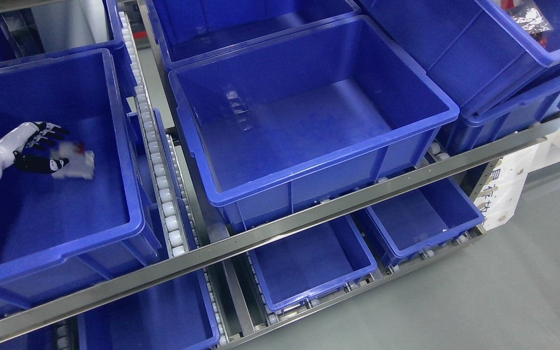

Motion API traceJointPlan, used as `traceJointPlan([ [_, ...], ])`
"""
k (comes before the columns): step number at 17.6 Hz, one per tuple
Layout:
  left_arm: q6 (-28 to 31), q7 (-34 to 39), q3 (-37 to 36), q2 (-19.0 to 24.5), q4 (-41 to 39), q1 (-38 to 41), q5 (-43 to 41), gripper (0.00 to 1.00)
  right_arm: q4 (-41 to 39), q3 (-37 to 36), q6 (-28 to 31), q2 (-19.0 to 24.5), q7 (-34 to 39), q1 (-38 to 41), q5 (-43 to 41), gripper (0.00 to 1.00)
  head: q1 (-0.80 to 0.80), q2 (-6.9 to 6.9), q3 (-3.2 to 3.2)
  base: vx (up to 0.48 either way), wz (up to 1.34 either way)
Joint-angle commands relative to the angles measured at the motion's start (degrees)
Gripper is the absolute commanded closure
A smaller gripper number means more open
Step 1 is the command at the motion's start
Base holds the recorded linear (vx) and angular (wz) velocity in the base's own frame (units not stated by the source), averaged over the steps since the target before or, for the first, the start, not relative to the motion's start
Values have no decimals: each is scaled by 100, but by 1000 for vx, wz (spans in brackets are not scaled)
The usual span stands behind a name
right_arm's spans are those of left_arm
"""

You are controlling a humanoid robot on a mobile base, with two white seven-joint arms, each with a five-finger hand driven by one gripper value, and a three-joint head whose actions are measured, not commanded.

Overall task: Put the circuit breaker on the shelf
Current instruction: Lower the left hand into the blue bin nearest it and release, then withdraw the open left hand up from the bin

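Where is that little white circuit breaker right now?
In the head view it is far left: the circuit breaker is inside the left blue bin, right at the fingers of the robot's left hand.

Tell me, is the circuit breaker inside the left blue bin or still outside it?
Inside. The circuit breaker shows within the walls of the left bin, at the left hand; whether it rests on the floor, cannot tell.

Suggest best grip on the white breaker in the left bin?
The circuit breaker lies blurred in the left bin, right at the left hand. Probably pinch its long side faces, coming from above: the bin walls block side approaches. Finer detail cannot be told.
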Motion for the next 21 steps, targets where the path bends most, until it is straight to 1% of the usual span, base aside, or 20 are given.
traceJointPlan([
  [1,-4,43,-21,54,275,-36,-14,21,0,114,316,-100,3,-1,0,0,0,0,0,0,0],
  [2,-4,131,-11,54,275,-54,-6,17,0,114,316,-100,3,-1,0,0,0,0,0,0,0],
  [4,-4,639,163,19,284,-316,100,8,0,114,316,-100,3,-1,0,0,0,0,0,-4,30],
  [5,-4,1007,356,-85,275,-413,204,3,0,114,316,-100,3,-1,0,0,0,0,0,0,-12],
  [6,-4,1472,601,-321,275,-458,475,1,0,114,316,-100,3,-1,0,0,0,0,0,0,-12],
  [7,-4,1807,821,-532,275,-458,835,1,0,114,316,-100,3,-1,0,0,0,0,0,0,0],
  [8,-12,2219,1102,-822,275,-510,1465,1,0,114,316,-100,3,-1,0,0,0,0,0,0,0],
  [10,-13,2722,1481,-1367,240,-563,2923,1,0,114,316,-100,3,-1,0,0,0,0,0,10,33],
  [11,-13,2777,1500,-1474,205,-607,3426,1,0,114,316,-100,3,-1,0,0,0,0,0,0,0],
  [12,-13,2751,1509,-1519,75,-573,3492,1,0,114,316,-100,3,-1,0,0,0,0,0,-27,-70],
  [13,-13,2742,1483,-1528,-197,-511,3493,1,0,114,316,-100,3,-1,0,0,0,0,0,-27,-70],
  [15,57,2681,1465,-1624,-969,-143,3493,1,0,114,316,-100,3,-1,0,0,0,0,0,-112,-2],
  [17,233,2637,1465,-1738,-2031,348,3501,1,0,114,316,-100,3,-1,0,0,0,0,0,-175,66],
  [19,435,2628,1404,-1983,-3050,1006,3510,1,0,114,316,-100,3,-1,0,0,0,0,0,-201,68],
  [21,445,2549,1368,-2064,-3511,1430,3510,1,0,114,316,-100,3,-1,0,0,0,0,0,-224,-6],
])
